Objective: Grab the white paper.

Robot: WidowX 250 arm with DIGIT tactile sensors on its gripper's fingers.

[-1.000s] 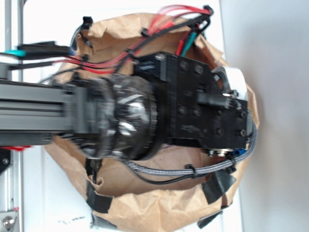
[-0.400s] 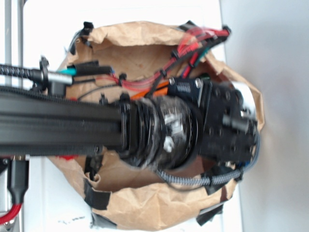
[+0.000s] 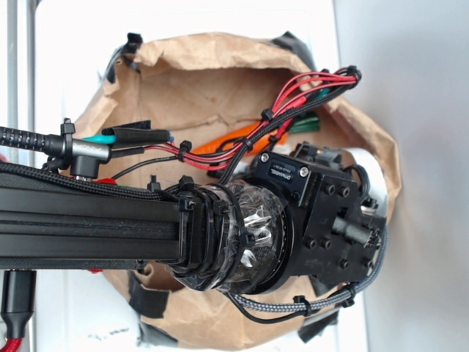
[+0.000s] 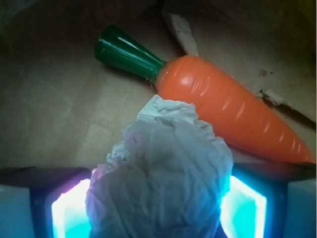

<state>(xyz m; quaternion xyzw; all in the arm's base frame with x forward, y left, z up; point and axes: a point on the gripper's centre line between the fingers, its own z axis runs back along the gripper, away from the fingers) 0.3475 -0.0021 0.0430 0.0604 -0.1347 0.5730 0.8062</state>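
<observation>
Gripper [image 4: 158, 208] lower; apparently around white paper [image 4: 163, 178]

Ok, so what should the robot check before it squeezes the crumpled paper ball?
1. White paper sits between the gripper fingers: ok.
2. Fingers either side of it, not yet shut: ok.
3. Toy carrot outside the grip: ok, though it touches the paper.
4. Gripper inside the brown bag: ok.
5. Cables clear of the bag rim: cannot tell.
</observation>
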